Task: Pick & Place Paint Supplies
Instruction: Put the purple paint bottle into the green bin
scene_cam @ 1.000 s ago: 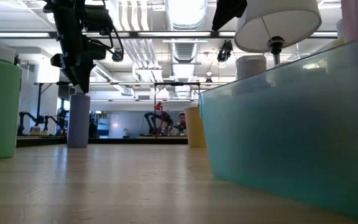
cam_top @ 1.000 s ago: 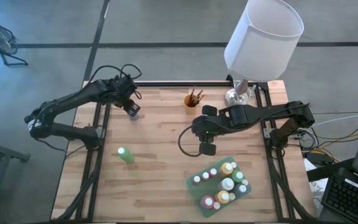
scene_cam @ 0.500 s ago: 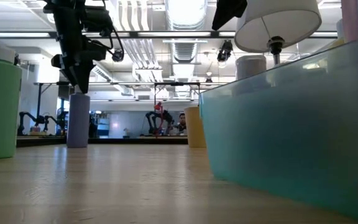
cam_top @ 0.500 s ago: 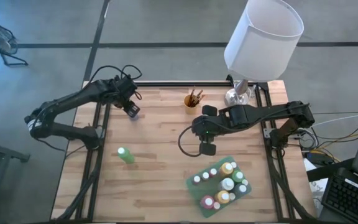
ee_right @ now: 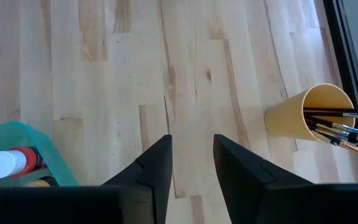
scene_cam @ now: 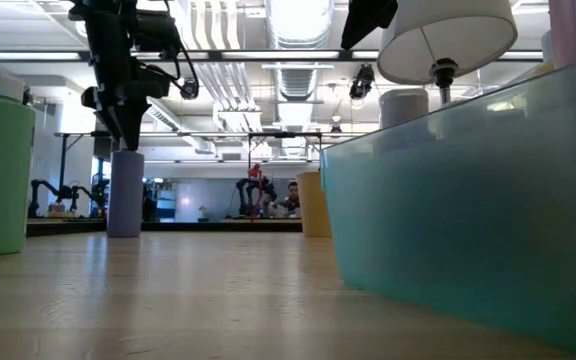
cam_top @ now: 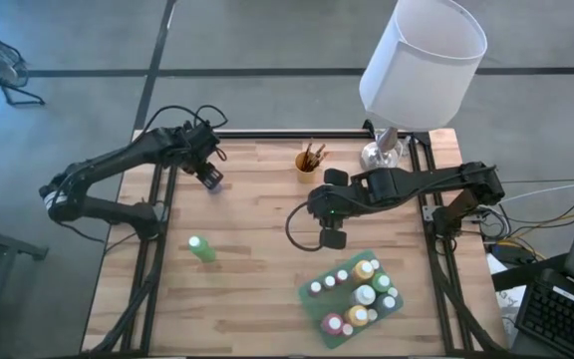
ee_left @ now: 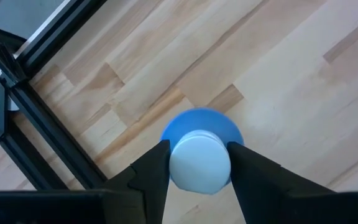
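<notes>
Straddling the white cap of a blue paint bottle (ee_left: 199, 148) at the bench's (cam_top: 257, 214) far left corner, our left end effector (ee_left: 199, 163) has fingers beside the cap, contact unclear. Our right end effector (ee_right: 191, 163) hovers open mid-bench, between the yellow brush cup (ee_right: 309, 115) and the teal tray (cam_top: 359, 299) of bottles. Green bottle (cam_top: 201, 248) stands alone.

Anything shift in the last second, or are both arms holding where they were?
Almost nothing. The left gripper still sits with its jaws around the blue bottle's white cap at the table's far left. The right gripper still hovers open beside the tray. The green bottle hasn't moved.
</notes>
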Robot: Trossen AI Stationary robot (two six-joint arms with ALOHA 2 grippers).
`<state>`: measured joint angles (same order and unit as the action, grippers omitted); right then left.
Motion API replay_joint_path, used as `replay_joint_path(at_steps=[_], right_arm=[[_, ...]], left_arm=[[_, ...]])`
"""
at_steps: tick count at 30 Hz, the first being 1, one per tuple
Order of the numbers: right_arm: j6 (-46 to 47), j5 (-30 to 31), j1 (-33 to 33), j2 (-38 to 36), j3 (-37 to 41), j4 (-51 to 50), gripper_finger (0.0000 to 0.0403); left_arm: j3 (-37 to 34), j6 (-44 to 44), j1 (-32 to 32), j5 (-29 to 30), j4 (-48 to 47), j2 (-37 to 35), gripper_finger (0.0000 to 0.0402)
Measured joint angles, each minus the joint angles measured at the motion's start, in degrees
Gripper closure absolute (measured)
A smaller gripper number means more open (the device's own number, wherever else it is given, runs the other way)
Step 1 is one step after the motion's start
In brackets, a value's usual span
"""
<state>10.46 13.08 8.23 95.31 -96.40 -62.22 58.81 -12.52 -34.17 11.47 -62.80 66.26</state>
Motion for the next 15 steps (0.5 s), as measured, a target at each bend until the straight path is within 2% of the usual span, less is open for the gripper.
replay_joint_path(at_steps=[4,8,15], right_arm=[[0.00,0.00,0.00,0.00,0.00,0.00,0.0276],[0.00,0.00,0.00,0.00,0.00,0.00,0.0264],[0.04,0.00,0.00,0.00,0.07,0.03,0.0249]], left_arm=[[0.00,0.78,0.00,0.02,0.19,0.00,0.0246],[0.04,1.35,0.02,-0.23,0.37,-0.04,0.0278],[1.19,1.93,0.00,-1.96,-0.20,0.00,0.0279]])
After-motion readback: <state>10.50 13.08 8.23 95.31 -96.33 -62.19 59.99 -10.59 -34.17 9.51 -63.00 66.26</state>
